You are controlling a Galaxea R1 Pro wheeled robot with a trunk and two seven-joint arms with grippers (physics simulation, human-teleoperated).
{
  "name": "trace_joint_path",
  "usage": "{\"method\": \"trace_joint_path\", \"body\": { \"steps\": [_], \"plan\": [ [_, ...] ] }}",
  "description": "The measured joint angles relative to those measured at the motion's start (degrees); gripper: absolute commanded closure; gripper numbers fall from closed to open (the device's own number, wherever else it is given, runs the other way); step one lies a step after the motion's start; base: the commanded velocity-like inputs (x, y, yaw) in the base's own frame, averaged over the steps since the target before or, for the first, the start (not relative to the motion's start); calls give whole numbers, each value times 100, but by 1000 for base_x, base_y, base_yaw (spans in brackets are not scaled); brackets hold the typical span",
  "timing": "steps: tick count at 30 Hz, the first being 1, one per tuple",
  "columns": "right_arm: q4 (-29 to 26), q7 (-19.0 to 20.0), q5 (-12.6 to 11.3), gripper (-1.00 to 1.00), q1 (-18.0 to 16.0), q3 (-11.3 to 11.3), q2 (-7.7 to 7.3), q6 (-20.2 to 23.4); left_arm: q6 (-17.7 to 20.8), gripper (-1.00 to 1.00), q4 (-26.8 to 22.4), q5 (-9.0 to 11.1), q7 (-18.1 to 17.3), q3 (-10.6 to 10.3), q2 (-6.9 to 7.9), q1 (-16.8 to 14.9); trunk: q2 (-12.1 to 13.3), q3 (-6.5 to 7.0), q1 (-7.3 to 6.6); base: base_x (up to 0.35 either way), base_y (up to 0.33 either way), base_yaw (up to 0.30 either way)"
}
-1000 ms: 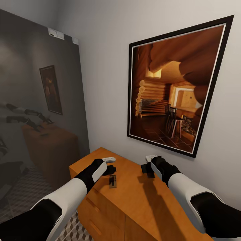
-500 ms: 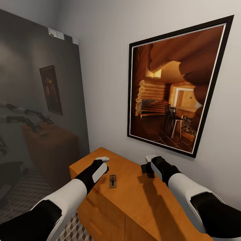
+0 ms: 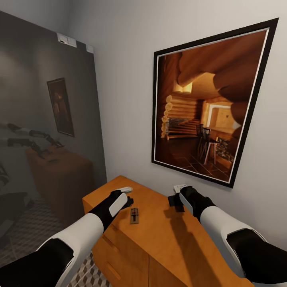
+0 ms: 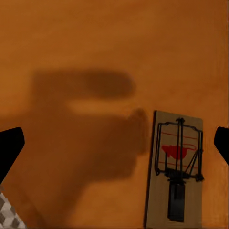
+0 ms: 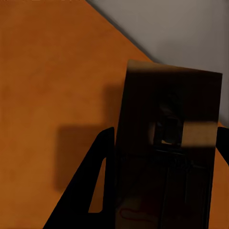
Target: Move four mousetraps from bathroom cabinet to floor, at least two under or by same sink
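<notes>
A mousetrap [image 3: 134,215] lies flat on the top of the orange-brown wooden cabinet [image 3: 167,243], just beside and slightly in front of the left gripper [image 3: 128,198], which hovers over the wood with nothing in it. From the left wrist view its two black fingertips [image 4: 9,149] sit at the far edges of the picture, spread wide, and the mousetrap [image 4: 174,168] lies on the cabinet top [image 4: 95,47] between them, nearer one finger, apart from both. It is a small pale wooden board with a thin dark wire frame, a red mark in the middle and a black bar running toward one end; its lower edge is cut off by the frame. The gripper's blocky shadow falls across the smooth, faintly grained wood next to it. The right gripper [image 3: 175,199] hangs over the back of the cabinet near the white wall and grips a second mousetrap [image 5: 167,152], which sits between its black fingers [image 5: 95,191] and is so deep in shadow that only faint wire and a pale patch can be made out. In the head view that trap is a dark blur at the wrist. A large black-framed picture [image 3: 207,107] of a log interior hangs on the wall above, and a dim mirror [image 3: 44,131] at the left reflects the arms. A sliver of cube-patterned floor tile [image 3: 89,275] shows below the drawer fronts.
</notes>
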Motion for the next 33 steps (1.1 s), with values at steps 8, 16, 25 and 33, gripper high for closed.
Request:
{"method": "trace_joint_path", "body": {
  "steps": [8,16,25,33],
  "plan": [
    [0,-3,0,100,0,-1,-1,0,11,-100,3,44,-271,-2,0,7,0,0,0,0,0,0],
    [0,-4,0,100,-1,0,-1,0,24,-100,4,50,-297,3,0,9,0,0,0,0,0,0],
    [0,-4,0,100,1,1,1,0,56,-100,11,50,-300,1,0,21,0,0,0,0,0,0],
    [-1,-4,-8,100,0,2,0,0,89,-100,18,42,-470,1,0,26,0,0,0,0,0,0]
  ]
}}
